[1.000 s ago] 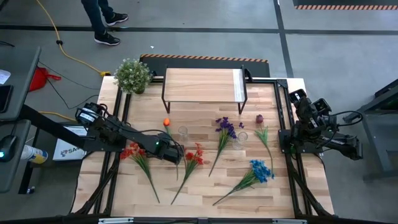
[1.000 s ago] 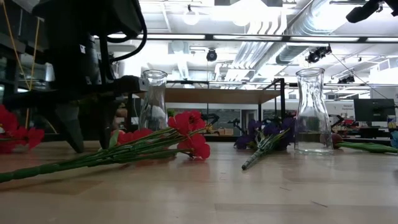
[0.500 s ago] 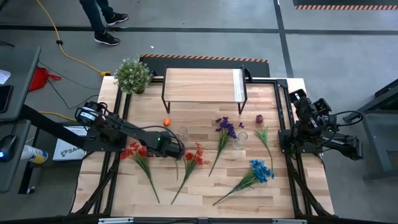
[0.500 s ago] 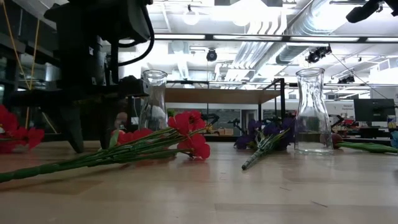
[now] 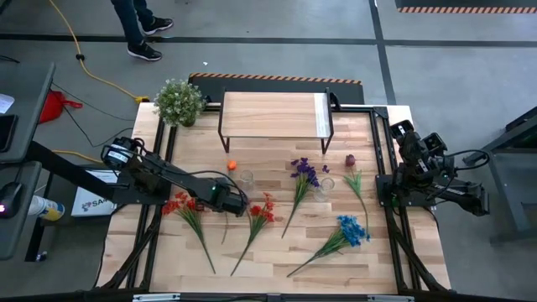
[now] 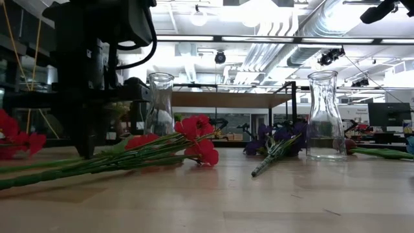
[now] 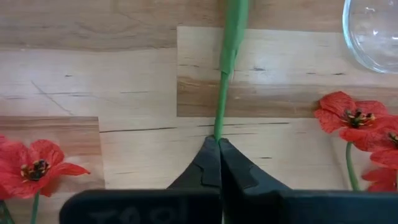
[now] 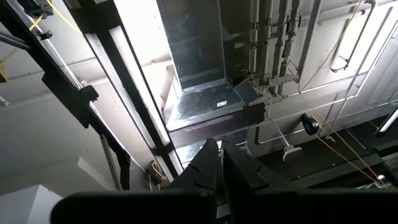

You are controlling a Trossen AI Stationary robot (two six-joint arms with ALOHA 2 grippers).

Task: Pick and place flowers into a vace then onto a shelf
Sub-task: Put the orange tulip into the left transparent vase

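- Down low on the worktop (image 5: 277, 252) with the left gripper (image 7: 217, 144): jaws pressed together, clamped on the thin green stem (image 7: 227, 62) of the orange tulip (image 5: 232, 165).
- Runs straight out ahead of the jaws, that stem, lying flat on the wood; bloom well beyond the tips, on the shelf (image 5: 273, 113) side.
- Sits just ahead of the jaws and off to one side: a clear glass vase (image 5: 247, 178), upright, near the bloom.
- Lie on either flank of the jaws: red flowers (image 5: 260, 211), apart from the pinch, not caught in it.
- Looks light as anything, this tulip; slim plastic stem, probably springy, likely to bend or swivel in so narrow a pinch.
- Seems a fair place to hold, roughly mid-stem: keeps the bloom clear of the jaws and leaves the tail end free for the vase neck.
- Calls for care on the lift: a top-heavy bloom could droop or twist the stem round in the grip.
- Needs a gentle touch near the glass too: narrow mouth, hard and breakable, probably easy to knock over.
- Waits far off at the worktop's edge, the right gripper (image 8: 217, 152): jaws together on nothing, aimed up at the ceiling.
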